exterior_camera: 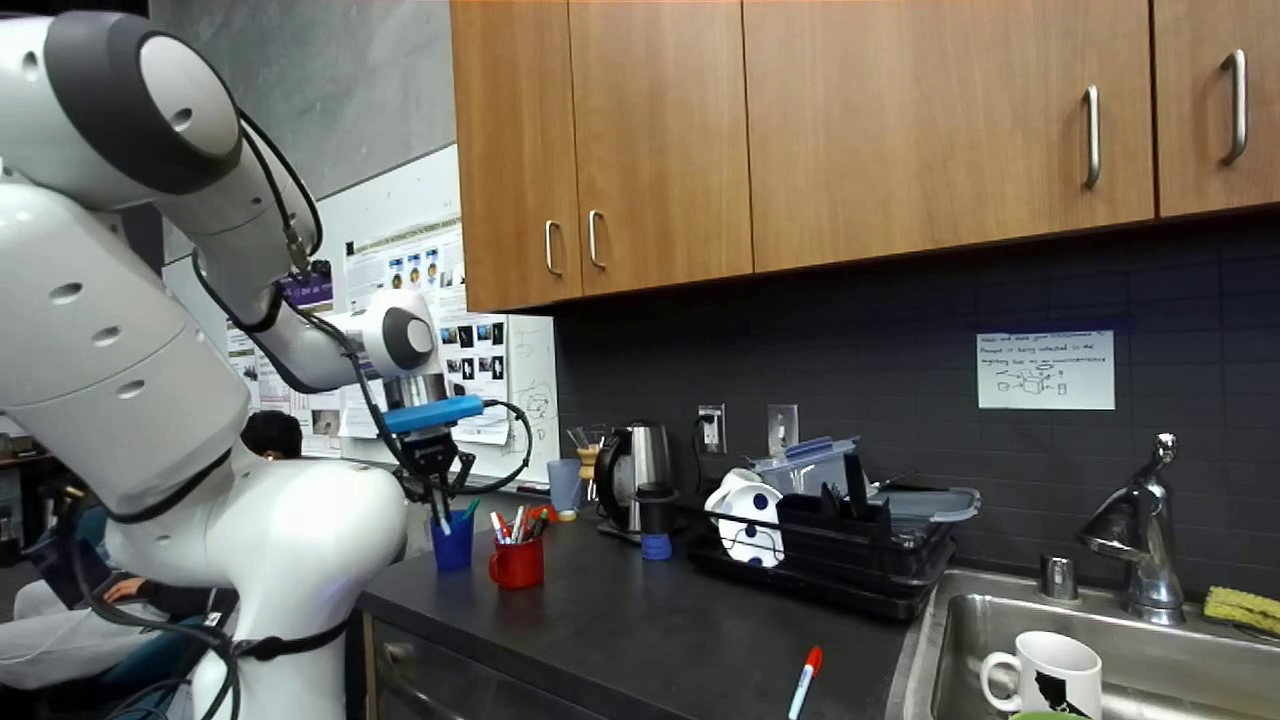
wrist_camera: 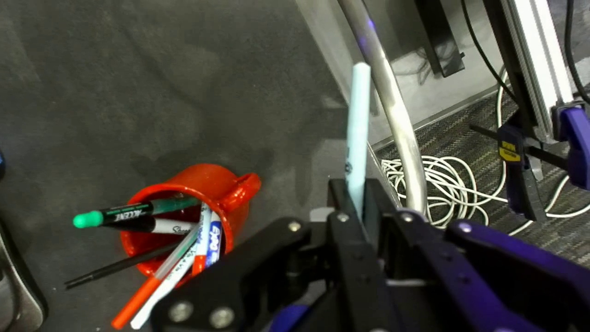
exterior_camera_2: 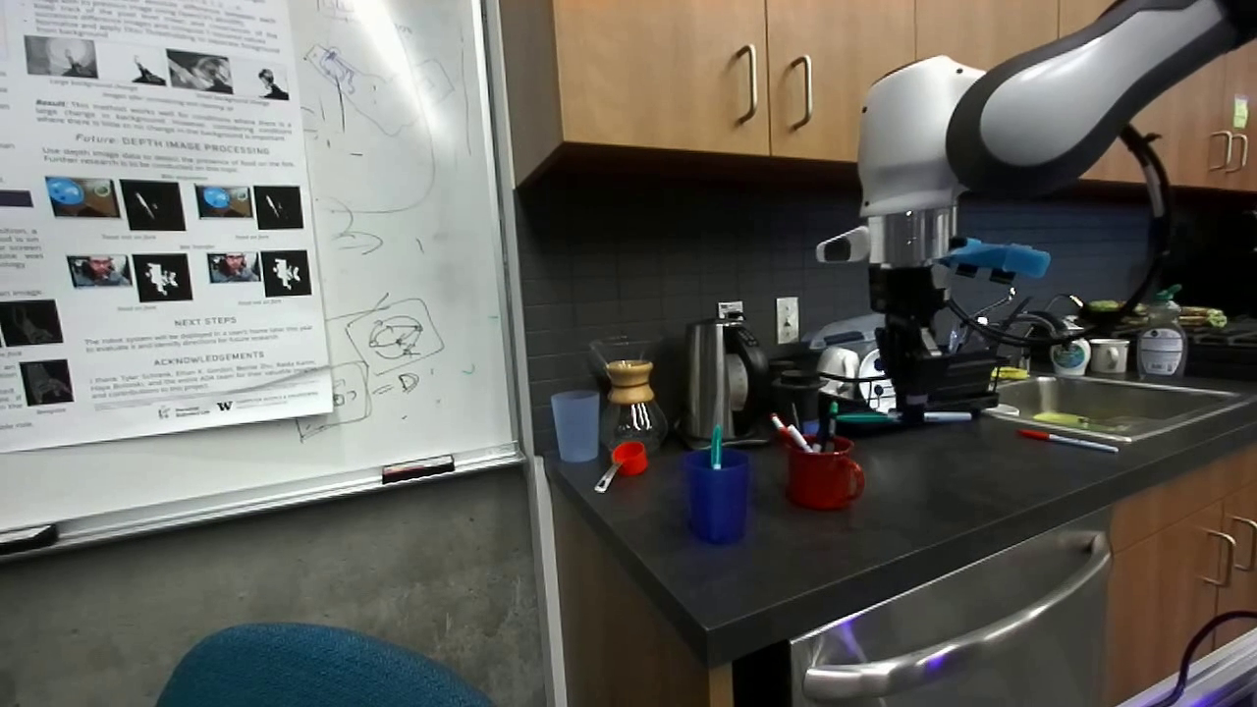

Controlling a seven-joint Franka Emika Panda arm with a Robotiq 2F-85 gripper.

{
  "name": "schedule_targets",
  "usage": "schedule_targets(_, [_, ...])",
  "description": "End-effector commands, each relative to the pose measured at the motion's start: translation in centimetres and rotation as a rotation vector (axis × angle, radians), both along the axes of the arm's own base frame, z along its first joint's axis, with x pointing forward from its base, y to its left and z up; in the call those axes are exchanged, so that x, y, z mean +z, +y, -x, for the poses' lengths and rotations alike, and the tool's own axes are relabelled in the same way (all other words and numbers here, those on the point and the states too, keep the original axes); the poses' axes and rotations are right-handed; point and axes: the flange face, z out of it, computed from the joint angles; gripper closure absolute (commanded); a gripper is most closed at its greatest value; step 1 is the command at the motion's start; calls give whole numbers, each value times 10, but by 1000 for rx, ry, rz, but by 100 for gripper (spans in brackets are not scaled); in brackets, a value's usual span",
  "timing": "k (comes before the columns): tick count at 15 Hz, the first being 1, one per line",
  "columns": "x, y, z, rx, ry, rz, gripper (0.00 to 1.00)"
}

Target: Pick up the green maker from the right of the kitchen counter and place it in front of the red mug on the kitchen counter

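My pincer (exterior_camera_2: 912, 403) is clenched on the green marker (wrist_camera: 358, 133), which I hold roughly level above the bench (exterior_camera_2: 943, 486), its green end to the left in an exterior view. The red mug (exterior_camera_2: 821, 483), full of pens (wrist_camera: 215, 237), stands on the bench, lower and to the left, the blue cup (exterior_camera_2: 717, 503) farther left. A red-capped marker (exterior_camera_2: 1070, 441) lies to the right, near the sink (exterior_camera_2: 1159, 400).

Wrist view looks down; exteriors share counter (exterior_camera_2: 943, 491)
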Motion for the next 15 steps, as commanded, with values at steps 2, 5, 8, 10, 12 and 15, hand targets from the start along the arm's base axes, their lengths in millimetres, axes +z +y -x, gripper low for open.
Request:
schedule_targets(2, [-26,50,-5,76,24,21,97])
schedule_targets(5, [-43,72,-11,104,8,7,97])
schedule_targets(8, [-59,81,-23,100,-1,-17,97])
schedule_targets(10, [-67,81,-32,77,2,-33,97])
schedule_targets(12, [-75,78,-40,52,6,-47,97])
schedule_targets(15, [-85,72,-51,16,5,-62,97])
